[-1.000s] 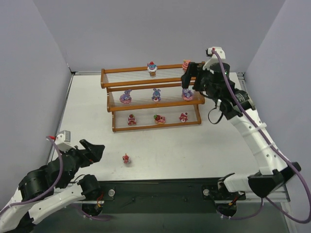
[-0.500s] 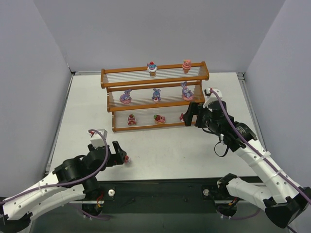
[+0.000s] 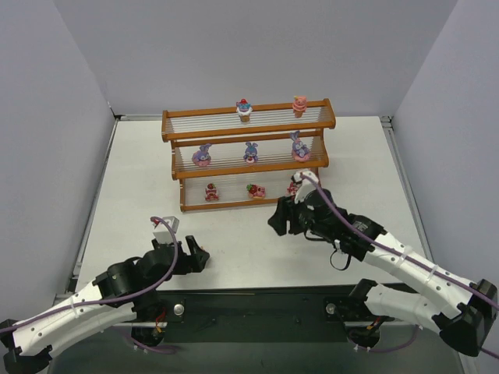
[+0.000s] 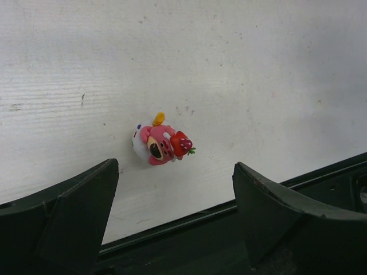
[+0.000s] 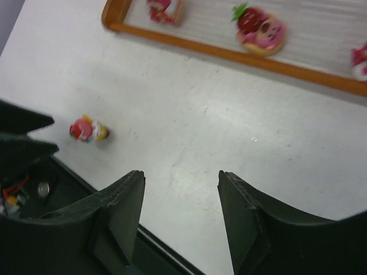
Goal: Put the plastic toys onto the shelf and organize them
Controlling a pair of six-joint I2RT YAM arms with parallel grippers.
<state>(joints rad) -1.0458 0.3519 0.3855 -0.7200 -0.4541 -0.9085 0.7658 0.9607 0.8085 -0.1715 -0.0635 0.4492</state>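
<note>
The shelf (image 3: 249, 203) stands at the back with two toys on the top tier, three purple bunnies (image 3: 250, 151) on the middle tier and three small cakes (image 3: 256, 189) on the bottom tier. One loose pink toy with a strawberry (image 4: 160, 143) lies on its side on the table, just ahead of my open left gripper (image 4: 175, 169), not between the fingers. In the top view my left gripper (image 3: 196, 257) covers it. My right gripper (image 3: 279, 222) is open and empty above the table in front of the shelf; its wrist view shows the loose toy (image 5: 88, 129) and the shelf's bottom rail (image 5: 275, 63).
The table's black front edge (image 4: 189, 220) runs just in front of the loose toy. Grey walls enclose the table on the left, back and right. White table surface (image 3: 249, 234) lies between the shelf and the arms.
My left arm has swung right and forward until its open gripper reached the loose toy. My right arm has drawn back from the shelf's top right end and come down toward the middle of the table.
</note>
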